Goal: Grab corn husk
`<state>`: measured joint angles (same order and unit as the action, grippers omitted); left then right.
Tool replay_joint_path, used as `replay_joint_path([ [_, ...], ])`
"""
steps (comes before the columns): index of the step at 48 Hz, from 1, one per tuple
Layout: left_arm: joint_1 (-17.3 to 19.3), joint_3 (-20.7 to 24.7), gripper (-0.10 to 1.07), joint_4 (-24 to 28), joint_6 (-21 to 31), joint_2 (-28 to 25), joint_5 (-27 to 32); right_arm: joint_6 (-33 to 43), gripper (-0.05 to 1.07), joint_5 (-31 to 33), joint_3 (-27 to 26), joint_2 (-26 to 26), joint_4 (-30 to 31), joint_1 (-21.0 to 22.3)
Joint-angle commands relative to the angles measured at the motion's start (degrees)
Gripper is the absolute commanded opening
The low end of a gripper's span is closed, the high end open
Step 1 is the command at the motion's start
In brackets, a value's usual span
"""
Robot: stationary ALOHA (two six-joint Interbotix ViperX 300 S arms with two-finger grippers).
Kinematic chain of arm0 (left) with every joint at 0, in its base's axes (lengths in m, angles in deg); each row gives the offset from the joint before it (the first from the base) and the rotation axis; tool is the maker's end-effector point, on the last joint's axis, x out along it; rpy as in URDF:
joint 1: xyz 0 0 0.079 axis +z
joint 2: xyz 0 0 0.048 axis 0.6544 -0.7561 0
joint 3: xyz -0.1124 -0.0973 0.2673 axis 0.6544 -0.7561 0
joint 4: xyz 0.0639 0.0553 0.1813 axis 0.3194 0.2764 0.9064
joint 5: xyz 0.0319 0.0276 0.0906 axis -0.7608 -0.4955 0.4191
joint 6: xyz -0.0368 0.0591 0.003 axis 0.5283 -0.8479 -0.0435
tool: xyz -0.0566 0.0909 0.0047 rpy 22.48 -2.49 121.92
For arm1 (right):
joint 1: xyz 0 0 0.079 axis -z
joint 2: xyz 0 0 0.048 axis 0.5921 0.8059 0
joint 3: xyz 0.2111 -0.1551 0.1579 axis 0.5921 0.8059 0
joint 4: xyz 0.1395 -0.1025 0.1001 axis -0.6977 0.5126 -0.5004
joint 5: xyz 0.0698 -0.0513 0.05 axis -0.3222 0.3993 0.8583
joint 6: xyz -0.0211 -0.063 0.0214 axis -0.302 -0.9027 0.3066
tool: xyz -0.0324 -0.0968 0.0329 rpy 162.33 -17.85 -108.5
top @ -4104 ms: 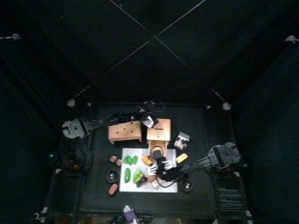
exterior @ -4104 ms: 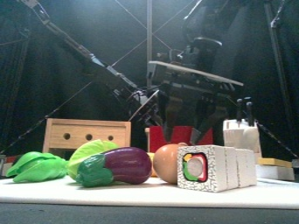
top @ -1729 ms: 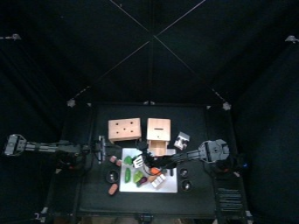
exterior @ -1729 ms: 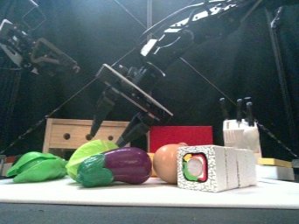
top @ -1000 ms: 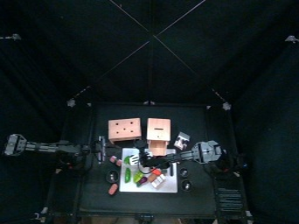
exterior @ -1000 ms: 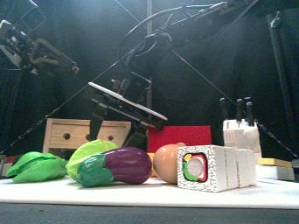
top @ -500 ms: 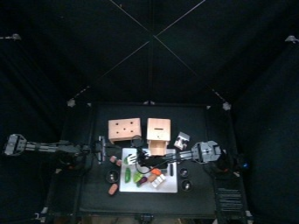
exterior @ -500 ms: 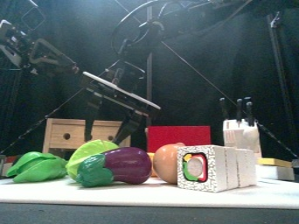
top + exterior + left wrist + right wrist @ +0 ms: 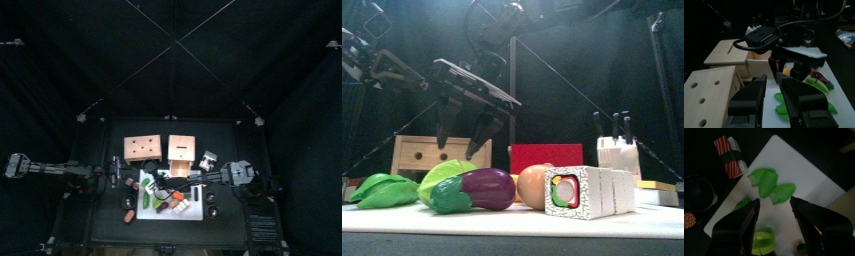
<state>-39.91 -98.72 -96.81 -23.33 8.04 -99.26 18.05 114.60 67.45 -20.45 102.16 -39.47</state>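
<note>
— Where is the corn husk (image 9: 784,192)?

— It lies flat on the white board (image 9: 811,178), as three green leaf pieces side by side, near the board's back left corner. My right wrist camera looks straight down on them.

— And your right hand (image 9: 774,203)?

— It hangs above the board with its two jaws spread wide and nothing between them. From the wrist, the leaf pieces show in the gap between the jaws. From the front, the hand (image 9: 462,140) points down, clear of the things under it.

— What else is on the surface?

— From the front I see an eggplant (image 9: 482,188) with a pale green piece just behind it, a round brown thing (image 9: 536,185) and a sushi block (image 9: 589,192) in a row. Behind them stand a red box (image 9: 545,157), a wooden box (image 9: 436,153) with holes, and a knife block (image 9: 619,150).

— Your left hand (image 9: 771,82)?

— It rests off to the left, facing the wooden box and the board. It is open.
</note>
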Motion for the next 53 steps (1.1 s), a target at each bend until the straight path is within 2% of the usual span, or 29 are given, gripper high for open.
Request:
replay_joint_path([
  [1, 0.26, 0.26, 0.68, 0.26, -0.09, 1.41, 0.53, -0.70, 0.87, -0.09, -0.88, -1.85, -0.53, 0.70],
  [14, 0.44, -2.20, 0.68, 0.26, -0.09, 8.61, 5.01, -0.88, 0.87, 0.09, -0.88, -1.14, -0.97, 2.20],
  [24, 0.44, -2.99, 0.68, 0.18, 0.00, 8.70, 8.09, -1.49, 0.86, 0.35, -1.67, 1.14, -3.69, 3.16],
  [53, 0.53, -2.55, 0.68, 0.09, 0.00, 8.70, 8.00, -2.02, 0.87, 0.53, -2.72, 5.27, -6.86, 3.87],
])
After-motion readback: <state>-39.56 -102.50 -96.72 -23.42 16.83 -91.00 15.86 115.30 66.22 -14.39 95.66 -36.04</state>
